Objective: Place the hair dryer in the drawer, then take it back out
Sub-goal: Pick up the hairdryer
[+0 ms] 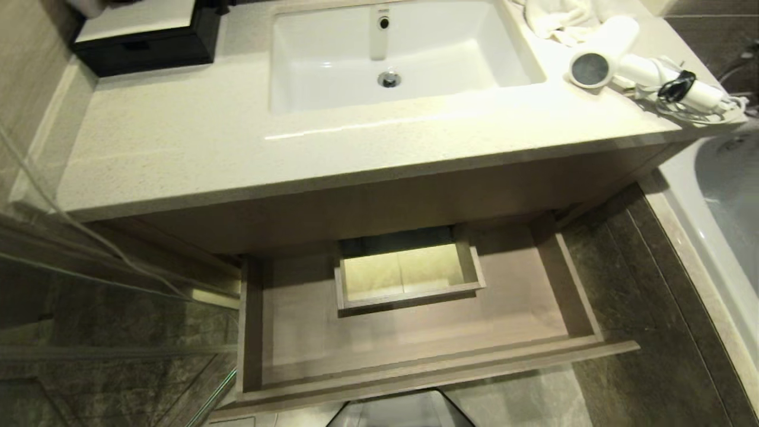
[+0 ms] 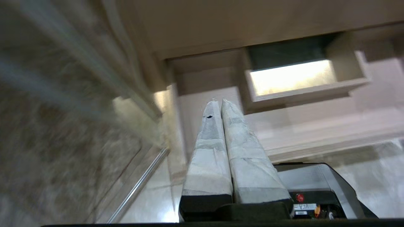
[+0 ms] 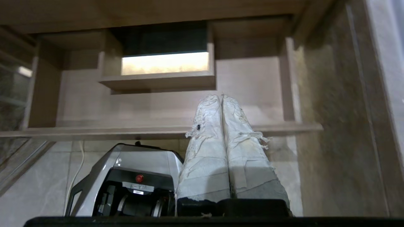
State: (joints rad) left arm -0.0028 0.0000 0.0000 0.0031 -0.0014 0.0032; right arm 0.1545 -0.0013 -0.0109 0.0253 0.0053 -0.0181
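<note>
The drawer [image 1: 415,332] stands pulled well out beneath the vanity, its floor bare around the boxed cut-out [image 1: 409,276] near its back, so it looks ready to take the hair dryer [image 1: 616,62]. That dryer is not in it: it lies on its side at the right end of the stone surface [image 1: 178,148], to the right of the sink [image 1: 391,53], its dark mesh end turned toward the basin and its bound cord trailing toward the surface's right edge; a white towel [image 1: 557,21] is bunched just behind it. Neither arm shows in the head view. In the wrist views both hang low in front of the drawer, above the robot's base: the left claw [image 2: 219,102] is clenched on nothing, its taped fingers pressed together, and the right claw [image 3: 221,97] is likewise clenched and empty. Judging by this, the first step has not begun; the right arm, on the dryer's side, seems the natural one to reach up for it.
</note>
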